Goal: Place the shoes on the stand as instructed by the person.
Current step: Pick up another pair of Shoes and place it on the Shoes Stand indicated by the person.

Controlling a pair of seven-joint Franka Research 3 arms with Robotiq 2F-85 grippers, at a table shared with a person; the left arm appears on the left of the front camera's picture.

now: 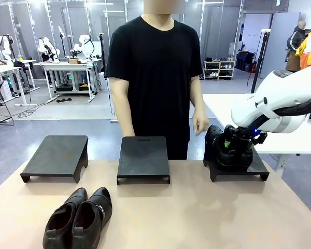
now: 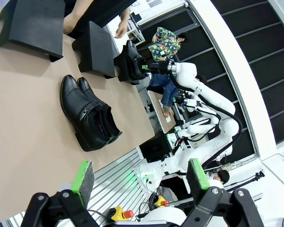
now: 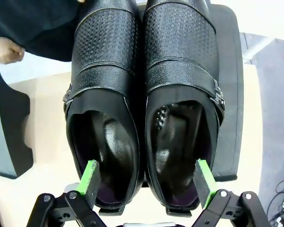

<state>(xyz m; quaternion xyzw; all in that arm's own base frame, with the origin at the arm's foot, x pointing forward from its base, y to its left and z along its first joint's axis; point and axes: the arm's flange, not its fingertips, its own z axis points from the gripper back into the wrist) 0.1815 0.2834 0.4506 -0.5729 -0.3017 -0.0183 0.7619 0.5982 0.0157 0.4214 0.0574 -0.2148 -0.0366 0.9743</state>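
**Right tool wide open at the heels of the pair on the right stand**

Quick rundown for you. One pair of black shoes [image 3: 180,61] sits side by side on the right stand [image 1: 259,167], toes pointing toward the person [image 1: 155,67] at the far side of the bench [image 1: 197,218]. Your right tool [image 3: 146,176] is at the heel end of that pair with its jaws spread wide. One green pad [image 3: 91,176] sits in the opening of one shoe, and the other is at the outer rim of the other shoe. It isn't clamped on anything, but I can't tell whether the pads touch the leather.

The second pair [image 1: 80,218] lies on the bench near your edge, toes toward the stands, roughly in front of the gap between the left stand [image 1: 57,154] and the middle stand [image 1: 143,155].

Your left tool [image 2: 141,175] hangs above the bench, jaws wide apart with nothing between them, well apart from that second pair.

The person stands behind the middle stand, with one hand [image 1: 200,123] hanging near the toes of the shoes on the right stand.
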